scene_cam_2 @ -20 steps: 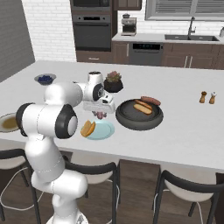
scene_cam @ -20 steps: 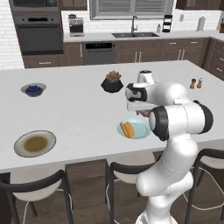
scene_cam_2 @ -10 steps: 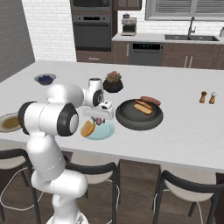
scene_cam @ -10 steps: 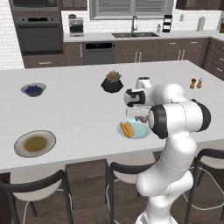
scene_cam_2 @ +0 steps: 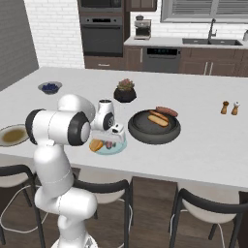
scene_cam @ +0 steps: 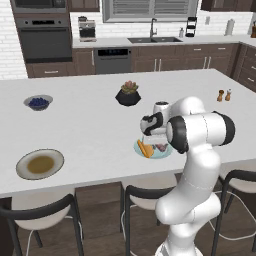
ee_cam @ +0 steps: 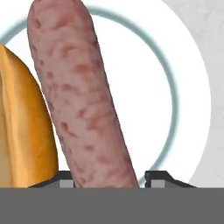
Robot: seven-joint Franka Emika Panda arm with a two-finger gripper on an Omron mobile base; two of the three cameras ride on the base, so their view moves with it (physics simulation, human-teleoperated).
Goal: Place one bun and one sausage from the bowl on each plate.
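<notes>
Pincer (ee_cam: 106,180) gripping slim reddish-brown sausage (ee_cam: 81,96) over small light-blue plate (ee_cam: 183,83), beside orange-tan bun (ee_cam: 24,127); larger grey-rimmed plate (scene_cam: 40,164) bare, second pair waiting in dark bowl (scene_cam_2: 154,127).

Arm hides part of light blue plate (scene_cam: 150,153).

Up close, the sausage (ee_cam: 81,100) shows a mottled pink-brown skin, smooth with a dull sheen. Beside it, not quite touching, the bun (ee_cam: 24,127) looks glossy orange-tan, faintly streaked. Under the sausage, the light blue plate (ee_cam: 183,78) reads as smooth glazed ceramic. Past the plate, the counter (ee_cam: 210,26) is matt, pale speckled stone.
</notes>
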